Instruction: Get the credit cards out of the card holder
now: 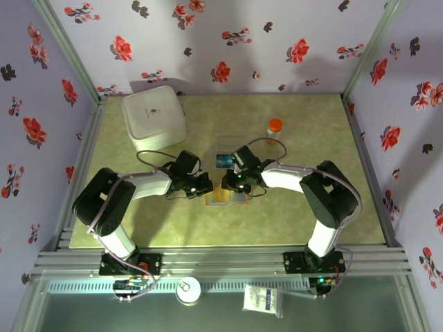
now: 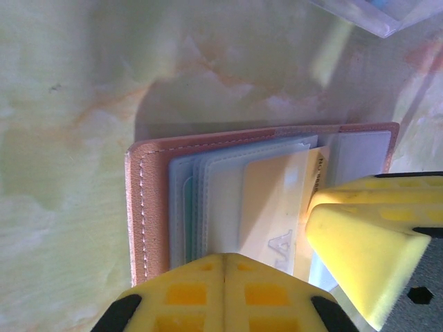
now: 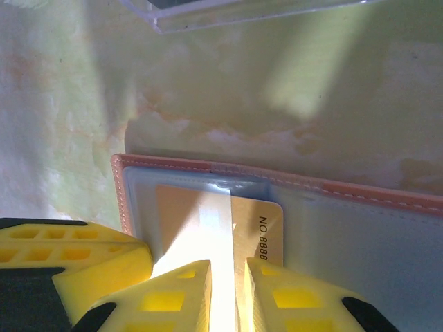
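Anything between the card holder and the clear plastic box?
No. In the right wrist view, a bare strip of table separates the card holder from the clear plastic box.

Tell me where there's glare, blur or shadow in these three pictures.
Right wrist: a white glare streak washes out part of the card just ahead of the right pincer. Left wrist: the yellow fingers are soft, too near to focus, and a bright patch lies on the table. Top: even light, sharp, with faint shadows on the back wall.
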`<move>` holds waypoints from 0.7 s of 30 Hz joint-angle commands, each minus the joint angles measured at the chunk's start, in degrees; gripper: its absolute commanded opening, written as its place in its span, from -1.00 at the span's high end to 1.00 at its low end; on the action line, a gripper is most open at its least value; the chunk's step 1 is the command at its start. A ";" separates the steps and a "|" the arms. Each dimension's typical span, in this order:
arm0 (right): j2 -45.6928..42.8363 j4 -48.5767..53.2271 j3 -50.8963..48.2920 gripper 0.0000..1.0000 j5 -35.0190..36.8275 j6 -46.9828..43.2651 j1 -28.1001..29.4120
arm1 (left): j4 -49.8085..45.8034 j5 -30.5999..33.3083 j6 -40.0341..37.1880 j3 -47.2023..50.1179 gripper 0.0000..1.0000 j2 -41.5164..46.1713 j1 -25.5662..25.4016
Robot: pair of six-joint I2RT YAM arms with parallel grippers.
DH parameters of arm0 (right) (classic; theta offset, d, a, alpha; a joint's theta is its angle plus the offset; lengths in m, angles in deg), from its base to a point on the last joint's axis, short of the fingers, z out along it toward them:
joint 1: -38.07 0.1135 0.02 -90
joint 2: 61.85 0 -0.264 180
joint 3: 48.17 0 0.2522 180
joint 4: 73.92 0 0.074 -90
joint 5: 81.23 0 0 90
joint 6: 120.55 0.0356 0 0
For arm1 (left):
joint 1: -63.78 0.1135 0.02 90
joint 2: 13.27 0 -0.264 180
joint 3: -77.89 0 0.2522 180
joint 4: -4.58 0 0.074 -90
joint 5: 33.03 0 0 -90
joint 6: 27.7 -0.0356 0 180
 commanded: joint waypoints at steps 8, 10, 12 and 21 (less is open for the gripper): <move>-4.82 3.37 1.38 0.58 1.25 -0.48 -0.35 | -2.66 0.76 -1.06 -2.33 1.00 1.18 -0.05; -5.60 3.85 1.09 0.58 1.57 -0.71 -0.45 | -2.76 0.54 -0.98 -2.62 1.00 1.66 -0.14; -6.22 3.84 0.29 0.58 1.61 -0.83 -0.75 | -3.19 0.18 -1.03 -3.37 1.00 1.72 -0.36; -6.98 -0.85 -4.35 0.58 -1.94 0.30 -2.37 | -3.77 -0.64 -1.48 -5.65 1.00 -1.37 -2.20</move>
